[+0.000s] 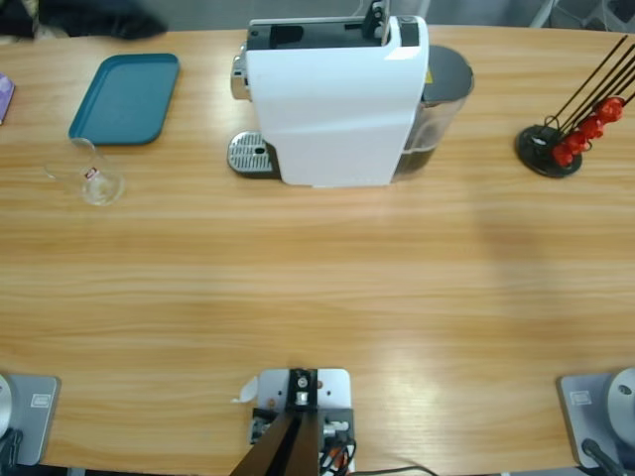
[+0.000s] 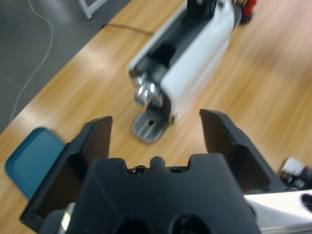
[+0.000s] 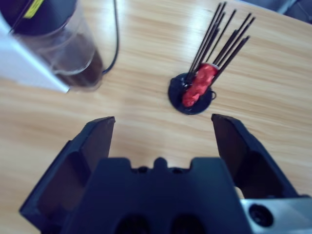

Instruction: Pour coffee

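- The long wooden table [image 1: 317,288] carries everything; the left gripper shows over its far left edge in the high view.
- The white coffee machine [image 1: 337,104] lies at the far middle of the table, its long axis running left to right, with a clear water tank [image 1: 437,114] at its right end and the spout and metal drip tray [image 1: 250,156] at its left end.
- A teal tray [image 1: 126,96] sits at the far left, well apart from the machine.
- A black stand of thin rods with red capsules [image 1: 566,144] is at the far right.
- The clear glass [image 1: 91,172] stands just in front of the teal tray, upright. No coffee can be made out in it or anywhere else.
- The left gripper [image 2: 156,126] is spread wide and grasps nothing; the drip tray lies straight ahead between its jaws, teal tray off to its left.
- The right gripper [image 3: 163,127] is likewise wide and bare, facing the capsule stand and tank.
- Judgement: the glass sits on the left gripper's side, so that arm is the likelier one to fetch it.
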`<control>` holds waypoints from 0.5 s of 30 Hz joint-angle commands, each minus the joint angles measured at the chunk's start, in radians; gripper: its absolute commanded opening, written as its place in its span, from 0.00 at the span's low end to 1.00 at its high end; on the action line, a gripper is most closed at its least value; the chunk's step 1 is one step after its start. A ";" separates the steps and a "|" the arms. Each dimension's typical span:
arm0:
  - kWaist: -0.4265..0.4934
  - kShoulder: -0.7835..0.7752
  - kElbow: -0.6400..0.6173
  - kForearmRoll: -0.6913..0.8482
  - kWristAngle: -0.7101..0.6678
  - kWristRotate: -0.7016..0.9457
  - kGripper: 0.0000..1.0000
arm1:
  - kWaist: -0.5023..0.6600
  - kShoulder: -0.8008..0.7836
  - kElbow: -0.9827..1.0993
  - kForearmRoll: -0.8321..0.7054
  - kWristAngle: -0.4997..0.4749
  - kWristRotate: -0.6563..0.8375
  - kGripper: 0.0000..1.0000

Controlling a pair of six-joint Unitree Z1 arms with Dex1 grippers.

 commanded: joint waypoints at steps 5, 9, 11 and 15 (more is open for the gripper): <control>-0.016 -0.203 0.228 0.019 0.040 -0.111 1.00 | -0.137 0.379 0.047 -0.323 -0.073 0.091 0.77; -0.016 -0.204 0.232 0.017 0.040 -0.113 1.00 | -0.172 0.444 0.054 -0.342 -0.066 0.093 0.72; -0.016 -0.199 0.232 0.014 0.040 -0.113 1.00 | -0.178 0.441 0.071 -0.341 -0.075 0.103 0.72; -0.016 -0.192 0.236 0.007 0.040 -0.118 1.00 | -0.179 0.421 0.080 -0.319 -0.109 0.106 0.72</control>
